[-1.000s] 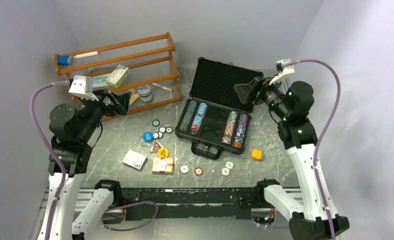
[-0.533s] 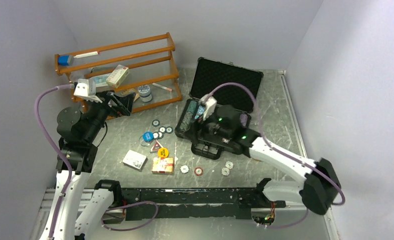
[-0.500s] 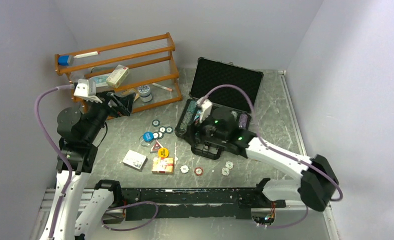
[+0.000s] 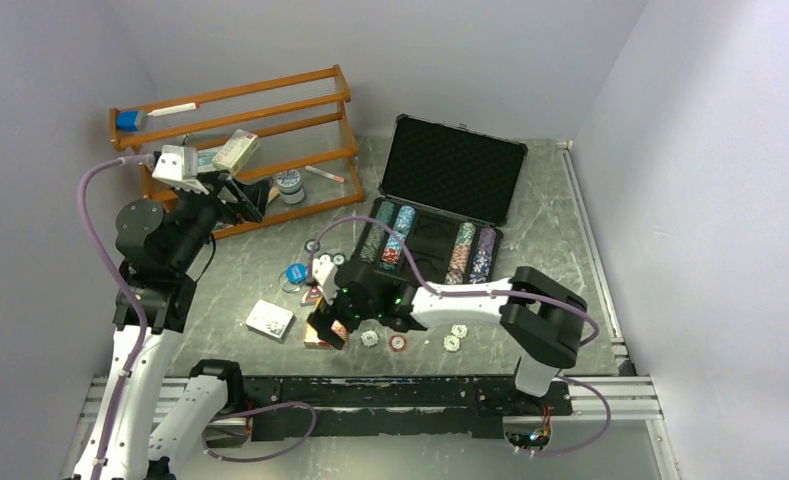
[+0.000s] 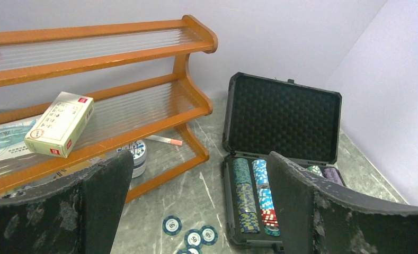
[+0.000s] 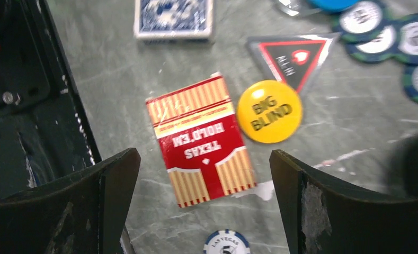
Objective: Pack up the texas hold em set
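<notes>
Red card deck (image 6: 201, 140): flat on the table (image 6: 323, 201), face up, near the table's front edge, well apart from the case (image 4: 455, 170).
Handling (judged): boxed cards, so light and stiff. The carton looks glossy and may slip under a weak pinch.
Hold (judged): best taken across the short width, pads on the two long edges. The deck lies flat, so the fingertips must reach the table surface.
Obstruction: Big Blind button (image 6: 269, 111) lies just beside one long edge, perhaps touching. A finger may be fouled there.
Right gripper (image 6: 204, 159): jaws spread wide, nothing held, poised above the red deck with one finger to either side.
Blue card deck (image 6: 174, 18): flat on the table, near the red deck, not touching.
All-in token (image 6: 294, 53), loose chips (image 6: 379, 34): scattered beside the button.
Case interior: lid up, chip rows at both sides, middle compartments appear empty.
Left gripper (image 5: 198, 159): jaws apart, empty, held high near the orange wooden rack (image 5: 90, 47).
</notes>
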{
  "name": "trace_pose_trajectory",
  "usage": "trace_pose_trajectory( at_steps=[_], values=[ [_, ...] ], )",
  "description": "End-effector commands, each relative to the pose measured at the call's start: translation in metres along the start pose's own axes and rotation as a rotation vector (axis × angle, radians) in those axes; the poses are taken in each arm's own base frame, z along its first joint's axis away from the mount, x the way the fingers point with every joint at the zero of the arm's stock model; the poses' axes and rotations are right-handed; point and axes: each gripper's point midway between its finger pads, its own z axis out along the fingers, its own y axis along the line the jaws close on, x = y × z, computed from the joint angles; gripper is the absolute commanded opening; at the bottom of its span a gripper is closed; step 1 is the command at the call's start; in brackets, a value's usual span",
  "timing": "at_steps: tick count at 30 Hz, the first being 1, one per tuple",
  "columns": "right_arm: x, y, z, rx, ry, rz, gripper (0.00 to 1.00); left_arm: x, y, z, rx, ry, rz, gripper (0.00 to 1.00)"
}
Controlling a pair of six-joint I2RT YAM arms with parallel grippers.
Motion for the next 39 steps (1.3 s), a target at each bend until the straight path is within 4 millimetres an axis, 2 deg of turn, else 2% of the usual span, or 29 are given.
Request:
trace_pose_trajectory(
  at_steps=[1,3,5,11,16,19,23,26,29,30,32,36,39],
  values=[
    [0.014,0.010,0.014,-0.016,0.070,-0.102,1.00,-0.010,-0.008,-0.001,0.055,-0.027,0.046,0.99],
    [0.027,0.014,0.018,-0.034,0.111,-0.116,1.00,-0.007,-0.009,-0.001,0.060,-0.020,0.048,1.00],
    [0.028,0.016,0.023,-0.042,0.129,-0.125,1.00,-0.005,-0.008,-0.002,0.057,-0.014,0.049,0.99],
    [0.053,0.013,0.032,-0.031,0.212,-0.149,0.96,-0.002,-0.008,-0.002,0.061,-0.010,0.052,0.99],
    [0.064,0.016,0.034,-0.054,0.254,-0.181,0.78,0.001,-0.006,-0.001,0.049,0.006,0.038,0.99],
    [0.067,0.016,0.032,-0.059,0.257,-0.200,0.71,0.002,-0.002,0.000,0.026,0.014,0.027,0.99],
    [0.066,0.017,0.030,-0.066,0.249,-0.224,0.54,0.005,0.006,0.002,-0.023,0.029,0.003,0.99],
    [0.049,0.021,0.024,-0.081,0.196,-0.225,0.50,0.007,0.008,0.005,-0.030,0.048,-0.008,0.99],
    [0.014,0.024,0.012,-0.084,0.081,-0.214,0.50,0.011,0.003,0.008,0.001,0.074,-0.022,0.99],
    [0.012,0.022,0.007,-0.080,0.056,-0.199,0.50,0.013,0.001,0.010,0.011,0.083,-0.033,1.00],
    [-0.013,0.017,-0.007,-0.057,-0.044,-0.168,0.49,0.019,-0.003,0.012,0.040,0.105,-0.061,0.99],
    [-0.054,-0.006,-0.039,0.020,-0.237,-0.115,0.49,0.043,-0.007,0.016,0.071,0.187,-0.130,0.98],
    [-0.075,-0.031,-0.064,0.082,-0.361,-0.085,0.49,0.068,-0.014,0.017,0.104,0.287,-0.229,0.97]
  ],
)
